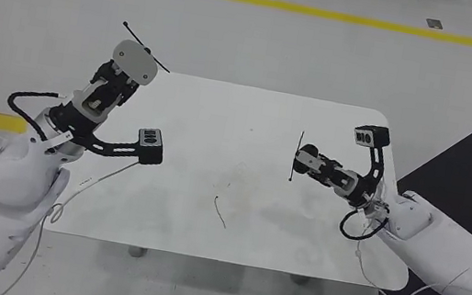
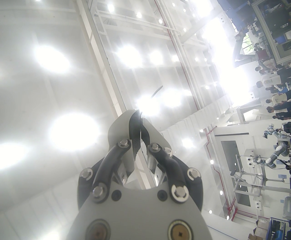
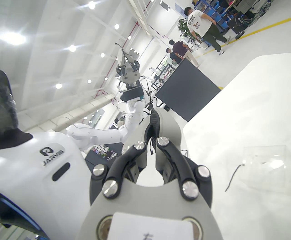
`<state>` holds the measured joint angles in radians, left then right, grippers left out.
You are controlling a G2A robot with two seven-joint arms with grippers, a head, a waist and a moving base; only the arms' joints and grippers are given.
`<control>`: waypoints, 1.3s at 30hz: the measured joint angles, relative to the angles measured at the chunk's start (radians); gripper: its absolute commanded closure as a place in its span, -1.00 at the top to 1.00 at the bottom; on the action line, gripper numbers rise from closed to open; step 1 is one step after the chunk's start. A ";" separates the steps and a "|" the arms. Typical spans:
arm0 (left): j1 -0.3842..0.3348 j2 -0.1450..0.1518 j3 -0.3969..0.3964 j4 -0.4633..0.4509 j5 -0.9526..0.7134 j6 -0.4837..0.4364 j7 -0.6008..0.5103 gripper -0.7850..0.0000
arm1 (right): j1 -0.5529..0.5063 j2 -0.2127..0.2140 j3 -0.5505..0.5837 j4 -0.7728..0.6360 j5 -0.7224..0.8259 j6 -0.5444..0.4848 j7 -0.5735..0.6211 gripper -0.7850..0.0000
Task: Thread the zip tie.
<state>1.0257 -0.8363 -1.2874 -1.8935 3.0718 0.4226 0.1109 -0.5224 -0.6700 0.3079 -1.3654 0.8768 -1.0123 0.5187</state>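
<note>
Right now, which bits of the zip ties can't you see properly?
Left wrist view: ceiling-light glare washes out the left zip tie; just a dark tip shows past the left gripper.
Right wrist view: the right gripper hides the middle of the right zip tie.
Top view: the dark strand on the table is too small to identify.

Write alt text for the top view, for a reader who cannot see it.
Over a white table, the left pincer grips a black zip tie by the far left corner. The right pincer holds a second tie over the table's right part, and the two ties are well apart. A loose black strand lies near the table's front middle.
</note>
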 measured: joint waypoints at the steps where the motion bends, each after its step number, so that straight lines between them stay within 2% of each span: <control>1: 0.000 0.000 0.000 0.000 0.000 0.000 0.000 -1.00 | -0.001 -0.002 0.006 0.008 0.027 0.000 0.038 -1.00; 15: 0.000 0.000 0.000 0.000 0.000 0.000 0.000 -1.00 | -0.006 -0.003 0.009 0.005 0.036 0.007 0.033 -1.00; 19: 0.000 0.000 0.000 0.000 0.000 0.000 0.000 -1.00 | -0.041 -0.012 0.041 -0.054 0.163 0.125 -0.037 -1.00; 24: 0.000 0.000 0.000 0.000 0.000 0.000 0.000 -1.00 | -0.037 -0.025 0.077 -0.067 0.248 0.345 0.029 -1.00; 30: 0.000 0.000 0.000 0.000 0.000 0.000 0.000 -1.00 | -0.042 -0.052 0.100 -0.058 0.270 0.541 0.086 -1.00; 32: 0.000 0.000 0.000 0.000 0.000 0.000 0.000 -1.00 | -0.040 -0.058 0.113 -0.061 0.275 0.573 0.114 -1.00; 39: 0.000 0.000 0.000 0.000 0.000 0.000 0.000 -1.00 | -0.039 -0.059 0.115 -0.062 0.275 0.572 0.117 -1.00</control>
<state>1.0257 -0.8363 -1.2874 -1.8935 3.0718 0.4226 0.1109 -0.5617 -0.7287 0.4226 -1.4274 1.1515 -0.4407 0.6357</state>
